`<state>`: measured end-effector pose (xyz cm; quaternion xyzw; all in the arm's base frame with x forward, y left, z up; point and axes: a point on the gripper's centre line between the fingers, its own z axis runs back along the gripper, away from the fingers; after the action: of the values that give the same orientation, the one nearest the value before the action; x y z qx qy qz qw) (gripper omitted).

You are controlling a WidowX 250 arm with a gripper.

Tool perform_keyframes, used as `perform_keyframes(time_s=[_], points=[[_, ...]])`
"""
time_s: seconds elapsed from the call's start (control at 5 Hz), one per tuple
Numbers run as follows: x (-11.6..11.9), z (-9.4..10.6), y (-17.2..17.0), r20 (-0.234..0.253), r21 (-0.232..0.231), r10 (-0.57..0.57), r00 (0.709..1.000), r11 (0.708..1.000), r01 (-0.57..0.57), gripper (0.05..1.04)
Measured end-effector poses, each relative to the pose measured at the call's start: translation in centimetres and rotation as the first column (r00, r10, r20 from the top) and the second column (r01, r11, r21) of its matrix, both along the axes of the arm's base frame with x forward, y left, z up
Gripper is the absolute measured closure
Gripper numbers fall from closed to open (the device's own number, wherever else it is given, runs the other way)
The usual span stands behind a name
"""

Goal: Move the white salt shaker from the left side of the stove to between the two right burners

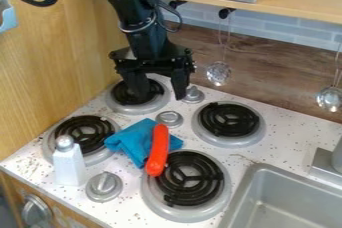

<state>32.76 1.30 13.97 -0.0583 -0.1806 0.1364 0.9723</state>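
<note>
- Over the back of the toy stove, the black gripper [160,91] hangs down from the top of the view. Its two fingers are wide apart, with a gap between them.
- Under the gripper, one finger is in front of the back left burner [115,105], which has a black coil and a silver ring. The other finger is close to a small silver knob [193,94].
- In the middle of the stove, a blue cloth [133,139] lies all bunched up.
- A long red sausage toy [159,147] lies on the cloth. Its low end pokes out past the cloth and goes over the edge of the front right burner [155,202].
- Just above the cloth there is a round silver knob [169,118].
- Right of that knob is the back right burner [257,134].
- Left of the cloth is the front left burner [48,146].
- In front of that burner, a white bottle [69,164] with a silver top stands up. A big silver knob [103,187] is beside it.
- At the bottom right is a gray sink [250,192].
- At the back, two shiny ladles [218,73] hang by the wall.
</note>
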Motion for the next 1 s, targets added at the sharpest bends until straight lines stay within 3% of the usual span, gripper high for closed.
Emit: perform_keyframes(time_s=[0.2,0.6,1.0], points=[[-0.2,-0.7,-0.1,-0.025,-0.003,-0.002,1.000,1.000,0.002,0.077],[-2.1,-2.5,2.8,-0.089,0.100,0.075,0.993,0.993,-0.066,0.077],[-4.5,-3.8,6.8,-0.132,0.217,0.189,0.973,0.964,-0.157,0.077]])
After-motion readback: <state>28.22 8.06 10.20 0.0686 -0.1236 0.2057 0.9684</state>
